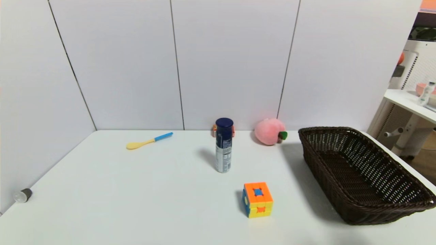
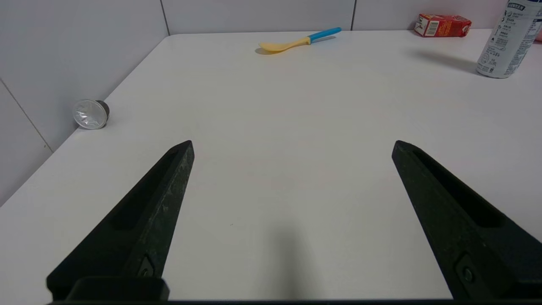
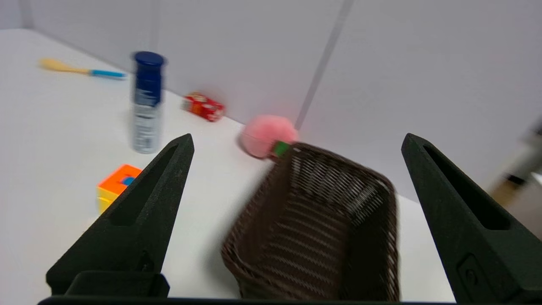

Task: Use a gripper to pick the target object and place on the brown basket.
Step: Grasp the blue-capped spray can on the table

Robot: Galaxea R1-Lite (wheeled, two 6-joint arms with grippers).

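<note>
The left gripper [image 2: 292, 144] is wide open, holding nothing, low over the table [image 2: 296, 127]; the spray can [image 2: 506, 40] stands upright far ahead of it; the right gripper [image 3: 296, 140] is wide open too, short of the near end of the brown basket [image 3: 322, 220]; the can stands well apart from it, beyond a puzzle cube [image 3: 116, 186].

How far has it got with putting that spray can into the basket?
Nothing is done yet. The spray can stands upright on the table, apart from the brown basket, which holds nothing. Nothing is in hand: the left gripper and right gripper are both open and holding nothing. Reaching, grasping, carrying and placing all remain.
</note>
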